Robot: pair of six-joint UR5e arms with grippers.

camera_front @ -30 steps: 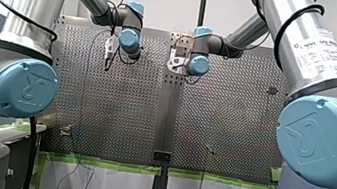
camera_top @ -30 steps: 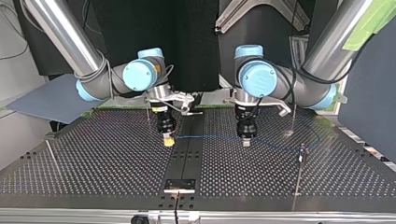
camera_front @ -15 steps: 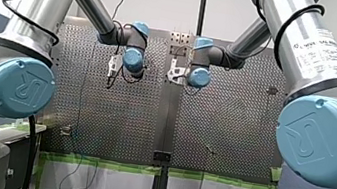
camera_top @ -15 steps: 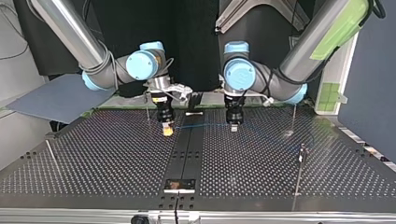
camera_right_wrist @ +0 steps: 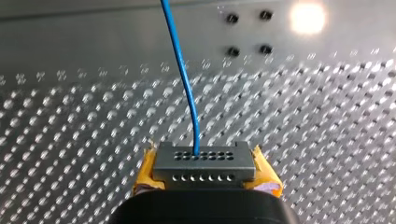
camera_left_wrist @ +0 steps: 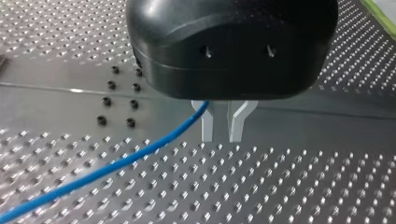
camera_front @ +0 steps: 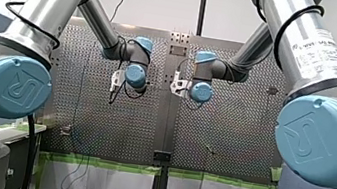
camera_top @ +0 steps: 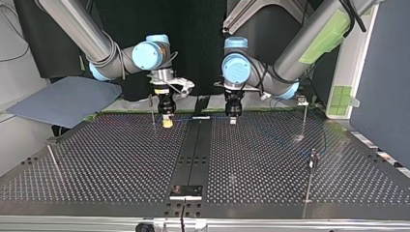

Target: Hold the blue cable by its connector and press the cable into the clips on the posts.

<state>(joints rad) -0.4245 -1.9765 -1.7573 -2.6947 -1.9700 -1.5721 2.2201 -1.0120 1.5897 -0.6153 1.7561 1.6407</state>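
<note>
My right end effector [camera_right_wrist: 205, 173] was clamped on the grey connector [camera_right_wrist: 204, 161], close to the surface's [camera_top: 121, 159] edge on the arms' side. The blue cable [camera_right_wrist: 184, 84] ran from it to my left end effector [camera_left_wrist: 223, 127], whose metal fingers [camera_left_wrist: 208, 126] stood almost together. Whether they pinched the cable was unclear.

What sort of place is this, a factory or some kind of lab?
Probably a robotics lab bench: my left arm and right arm over a perforated table, thin posts on it, my right tool holding a cable by its connector.
</note>
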